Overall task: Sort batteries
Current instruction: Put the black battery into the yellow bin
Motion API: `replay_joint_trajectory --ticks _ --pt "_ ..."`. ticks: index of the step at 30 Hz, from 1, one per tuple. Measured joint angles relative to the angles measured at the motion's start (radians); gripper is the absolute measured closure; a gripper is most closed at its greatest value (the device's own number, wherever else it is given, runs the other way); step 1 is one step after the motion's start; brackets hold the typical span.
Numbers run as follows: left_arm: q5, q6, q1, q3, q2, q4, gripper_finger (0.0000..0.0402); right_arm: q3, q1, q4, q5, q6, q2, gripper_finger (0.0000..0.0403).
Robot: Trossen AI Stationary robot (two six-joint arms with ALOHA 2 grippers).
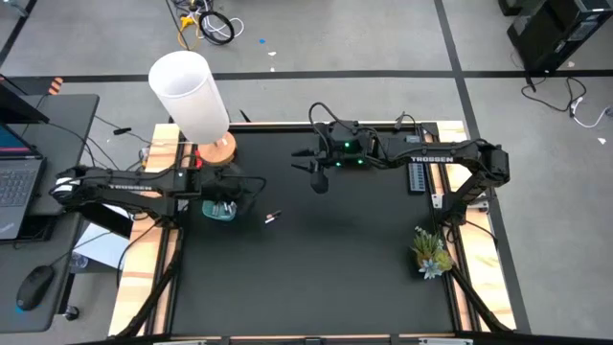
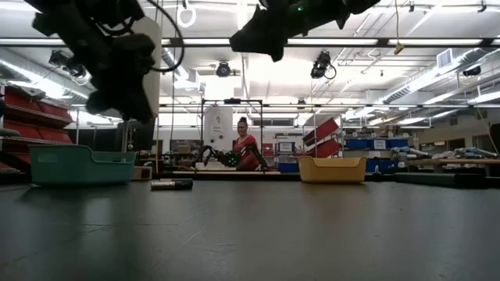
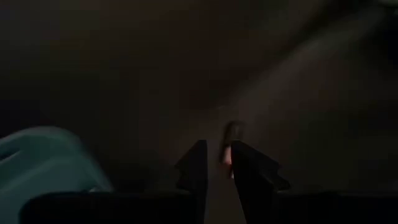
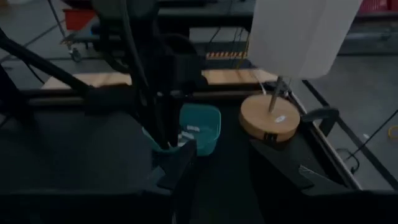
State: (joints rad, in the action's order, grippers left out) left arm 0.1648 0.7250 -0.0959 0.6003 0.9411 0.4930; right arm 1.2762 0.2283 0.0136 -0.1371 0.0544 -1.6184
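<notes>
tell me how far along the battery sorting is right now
Partly done, it seems. Light-coloured pieces, probably batteries, already lie in the teal bin, where the left gripper hangs with nothing visibly held. The right gripper is raised mid-table with open, empty fingers. Still left: one dark battery on the mat beside the teal bin. The yellow bin shows only from the side, so its contents cannot be judged.

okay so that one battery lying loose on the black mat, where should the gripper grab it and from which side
Probably across the middle of its barrel, coming straight down from above. The battery lies flat on the mat, a thin cylinder with open mat all round it in the high view, so the fingers can straddle its long axis. The left gripper, over the teal bin, is nearest.
</notes>
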Motion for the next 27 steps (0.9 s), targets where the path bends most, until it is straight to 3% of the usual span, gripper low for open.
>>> replay_joint_trajectory --ticks 7,14,22,27 --pt "-0.109 -0.018 0.010 0.000 0.171 -0.211 0.0316 -0.040 0.026 -0.095 -0.070 0.009 0.000 0.0249" --pt "-0.099 0.007 0.044 0.002 0.364 -0.390 0.0287 -0.148 0.037 -0.110 -0.093 0.016 0.001 0.0223" --pt "-0.082 -0.085 0.045 0.084 0.520 -0.390 0.0227 -0.159 0.007 -0.137 -0.094 0.001 0.001 0.0219" --pt "-0.045 -0.183 0.047 0.114 0.588 -0.404 0.0218 -0.159 0.007 -0.135 -0.095 -0.011 0.001 0.0219"
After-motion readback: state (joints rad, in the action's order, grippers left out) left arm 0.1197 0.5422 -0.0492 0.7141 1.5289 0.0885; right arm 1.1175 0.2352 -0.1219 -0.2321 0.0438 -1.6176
